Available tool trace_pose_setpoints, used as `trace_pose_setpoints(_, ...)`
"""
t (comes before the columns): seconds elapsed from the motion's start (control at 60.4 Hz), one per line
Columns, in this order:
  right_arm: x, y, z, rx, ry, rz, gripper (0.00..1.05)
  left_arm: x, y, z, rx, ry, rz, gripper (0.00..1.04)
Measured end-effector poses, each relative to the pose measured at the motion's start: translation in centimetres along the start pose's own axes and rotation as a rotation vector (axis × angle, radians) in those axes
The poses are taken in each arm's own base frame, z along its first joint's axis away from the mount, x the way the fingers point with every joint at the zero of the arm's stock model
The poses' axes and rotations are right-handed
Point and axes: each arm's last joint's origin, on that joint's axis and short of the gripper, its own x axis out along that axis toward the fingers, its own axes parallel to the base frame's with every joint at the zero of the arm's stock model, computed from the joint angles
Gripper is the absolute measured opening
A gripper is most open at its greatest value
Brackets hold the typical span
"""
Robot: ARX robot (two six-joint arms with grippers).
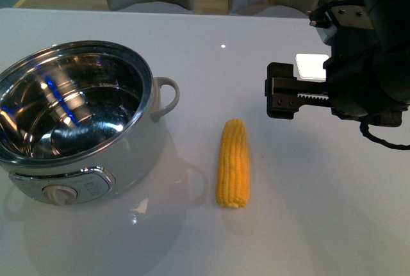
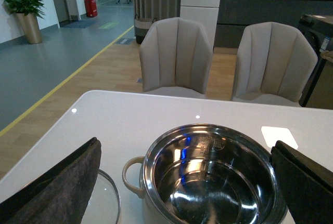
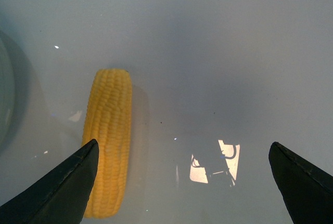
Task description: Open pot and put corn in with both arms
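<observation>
The white pot point(image 1: 144, 154) stands open at the table's left, its steel inside empty and its loop handle point(image 1: 168, 97) facing the corn. The yellow corn point(image 1: 232, 164) lies on the table just right of the pot. My right gripper point(image 1: 280, 98) is open and hovers to the right of the corn. In the right wrist view it point(image 3: 183, 146) is above bare table, with the corn point(image 3: 109, 141) by one finger point(image 3: 62, 187). My left gripper point(image 2: 186, 146) is open and held back from the pot, high above the table, with nothing between the fingers. It does not show in the front view.
A glass lid point(image 2: 106, 198) lies on the table beside the pot, partly behind a left finger point(image 2: 57, 182). Two grey chairs point(image 2: 177, 52) stand behind the table's far edge. The white table point(image 1: 307, 212) is glossy, with a bright reflection point(image 1: 312, 66).
</observation>
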Motion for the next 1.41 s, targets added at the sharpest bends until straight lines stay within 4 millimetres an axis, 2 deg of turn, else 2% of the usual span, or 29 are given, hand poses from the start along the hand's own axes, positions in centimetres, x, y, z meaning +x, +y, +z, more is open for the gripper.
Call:
trace_pose_setpoints(0.546, 4.1, 4.1, 0.0, -0.044, 0.082, 0.021, 0.96, 0.0, 0.0, 0.0, 0.000, 0.000, 0.000, 0.98)
trace_pose_setpoints(0.678, 5.2, 4.6, 0.0, -0.056, 0.103, 0.004, 0.96, 0.0, 0.0, 0.0, 0.000, 0.000, 0.000, 0.98)
trace_pose_setpoints(1.142, 6.8, 5.9, 0.3, -0.083, 0.129, -0.030, 0.96, 0.0, 0.0, 0.0, 0.000, 0.000, 0.000, 0.98)
trace_pose_setpoints(1.406, 8.4, 6.5, -0.6, -0.102, 0.170, -0.039, 0.96, 0.0, 0.0, 0.0, 0.000, 0.000, 0.000, 0.98)
